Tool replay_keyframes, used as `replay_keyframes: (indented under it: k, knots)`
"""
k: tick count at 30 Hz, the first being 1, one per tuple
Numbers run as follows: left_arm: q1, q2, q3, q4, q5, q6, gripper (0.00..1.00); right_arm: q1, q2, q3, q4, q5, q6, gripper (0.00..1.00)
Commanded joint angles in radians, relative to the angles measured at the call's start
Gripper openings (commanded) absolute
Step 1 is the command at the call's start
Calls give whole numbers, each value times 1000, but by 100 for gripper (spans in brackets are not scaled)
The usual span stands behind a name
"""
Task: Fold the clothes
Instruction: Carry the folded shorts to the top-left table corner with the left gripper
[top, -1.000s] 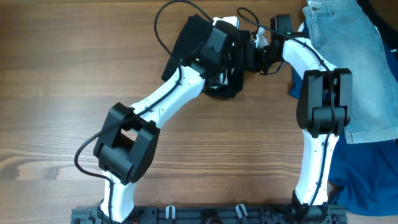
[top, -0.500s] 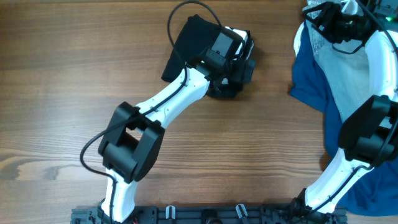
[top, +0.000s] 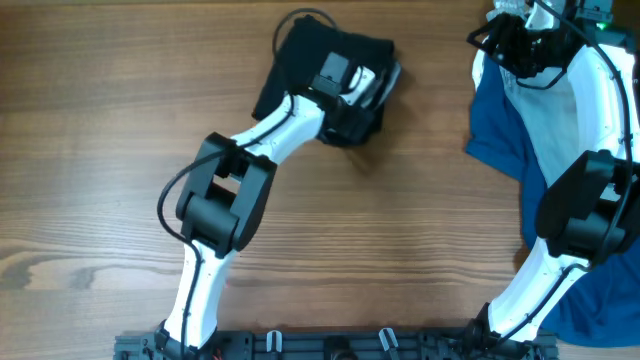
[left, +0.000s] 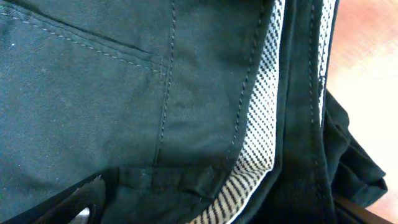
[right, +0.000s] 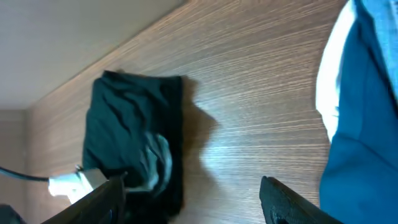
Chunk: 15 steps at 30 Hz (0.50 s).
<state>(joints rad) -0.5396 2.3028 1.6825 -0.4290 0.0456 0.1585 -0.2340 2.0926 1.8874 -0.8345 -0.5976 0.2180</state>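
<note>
Blue garment (top: 492, 125) and denim (top: 545, 105) lay far right; left arm (top: 285, 125) partly hid folded black shorts (top: 300, 50), axis unclear; left gripper (top: 362, 88) and right gripper (right: 193, 183) gaped.

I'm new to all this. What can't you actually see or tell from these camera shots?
- Left gripper: open or shut is unclear. Overhead, its own wrist covers it, and the left wrist view, filled by the black shorts, cuts its fingers off.
- Light-blue denim shorts: overhead, mostly under the right arm and cut by the top edge.
- Royal-blue garment: its type. Overhead it is bunched and cropped by the frame edges.
</note>
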Motion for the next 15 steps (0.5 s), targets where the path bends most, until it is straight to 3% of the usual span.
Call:
replay_keyframes:
  k: [1,4,6,10,15]
  knots:
    - [161,159,-45,-24,-111,-191,96,1,11,-4,1,41,-16,70]
    - [278,161,-45,-24,-133,-290,95,2,11,-4,2,41,-17,70]
    - [384,161,-45,-27,-134,-254,95,2,11,-4,3,41,-16,70]
    - [564,161,-45,-30,-66,59,96,2,11,-4,12,41,-16,70]
    - [719,161,-45,-23,-87,441,97,2,11,-4,18,49,-16,70]
